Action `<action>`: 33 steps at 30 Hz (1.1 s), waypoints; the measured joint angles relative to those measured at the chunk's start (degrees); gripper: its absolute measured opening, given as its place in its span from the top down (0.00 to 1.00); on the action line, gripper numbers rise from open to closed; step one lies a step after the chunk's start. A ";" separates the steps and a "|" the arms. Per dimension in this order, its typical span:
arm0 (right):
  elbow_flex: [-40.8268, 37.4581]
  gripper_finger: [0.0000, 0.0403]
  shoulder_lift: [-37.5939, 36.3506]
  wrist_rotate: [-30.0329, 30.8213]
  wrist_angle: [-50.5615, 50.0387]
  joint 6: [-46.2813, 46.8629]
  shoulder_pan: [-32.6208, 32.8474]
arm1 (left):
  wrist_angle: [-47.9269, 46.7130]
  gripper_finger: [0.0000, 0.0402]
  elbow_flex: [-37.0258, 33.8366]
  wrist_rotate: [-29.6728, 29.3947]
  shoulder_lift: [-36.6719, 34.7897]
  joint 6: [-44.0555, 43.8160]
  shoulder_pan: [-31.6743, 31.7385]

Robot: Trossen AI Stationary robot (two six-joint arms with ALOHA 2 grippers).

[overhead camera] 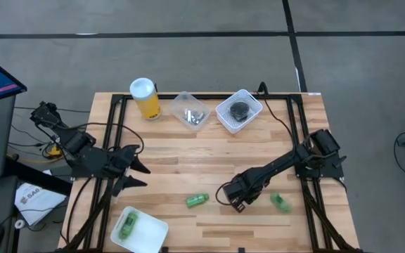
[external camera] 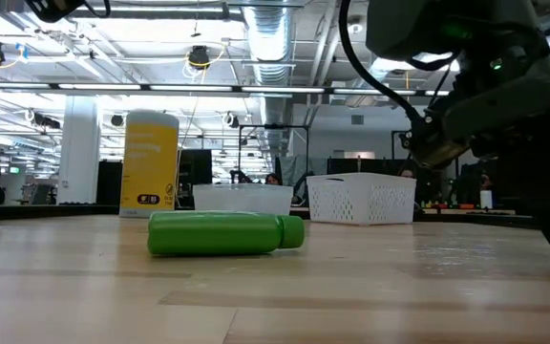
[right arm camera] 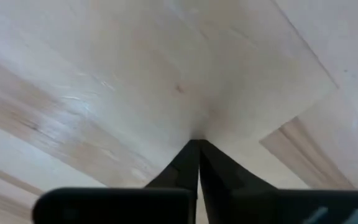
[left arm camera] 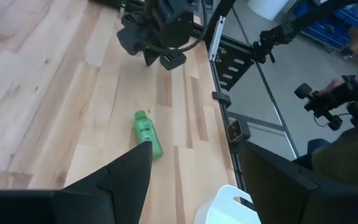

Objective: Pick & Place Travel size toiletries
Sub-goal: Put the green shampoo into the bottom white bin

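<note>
One green mini bottle (overhead camera: 197, 200) lies on its side on the wood near the table's near edge; it also shows in the low view (external camera: 222, 234) and the left wrist view (left arm camera: 146, 134). A second green bottle (overhead camera: 281, 202) lies to its right. A third (overhead camera: 128, 225) lies in a white tub (overhead camera: 153, 235). My right gripper (overhead camera: 232, 197) hangs between the two loose bottles, shut, with its tips (right arm camera: 197, 143) pointing down at bare wood. My left gripper (overhead camera: 145, 176) waits open at the table's left side, apart from everything (left arm camera: 194, 162).
At the far edge stand a yellow canister with a white lid (overhead camera: 145, 98), a clear tub (overhead camera: 190, 111) holding silvery tubes, and a white basket (overhead camera: 239, 110) holding dark round pieces. Bare wood lies in the table's middle. A dark frame runs along both sides.
</note>
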 joint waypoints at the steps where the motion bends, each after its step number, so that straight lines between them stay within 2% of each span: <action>1: 0.17 0.99 0.00 0.10 -0.05 0.00 0.00 | 0.00 0.41 0.00 -0.31 0.00 0.01 0.00; 6: 1.74 1.00 -0.22 3.98 -0.67 -0.70 -0.07 | 0.00 0.41 0.00 -1.41 0.00 -0.01 0.00; 11: 5.84 0.97 -1.83 7.20 -7.77 -3.37 0.52 | 0.00 0.41 0.00 -1.44 0.00 -0.01 0.00; 16: 6.57 0.82 -8.46 6.81 -14.45 -3.34 2.53 | 0.00 0.41 0.00 -1.71 0.00 -0.01 0.00; 22: 0.62 0.55 -20.10 5.98 -21.97 -6.25 8.05 | 0.00 0.41 -0.02 -2.57 0.00 -0.01 0.00; 24: -1.96 0.49 -23.91 3.63 -22.82 -2.29 10.52 | 0.00 0.41 -0.02 -2.62 0.00 -0.01 0.00; 28: -7.86 0.43 -30.96 -5.60 -20.70 14.91 14.19 | 0.00 0.41 -0.02 -4.50 0.00 -0.01 0.00; 30: -10.39 0.42 -32.79 -6.18 -18.51 20.04 16.33 | 0.00 0.41 -0.02 -5.69 0.00 -0.01 0.00; 33: -13.63 0.43 -34.34 -5.63 -14.65 20.42 19.14 | 0.00 0.41 -0.04 -7.20 0.00 0.85 -0.02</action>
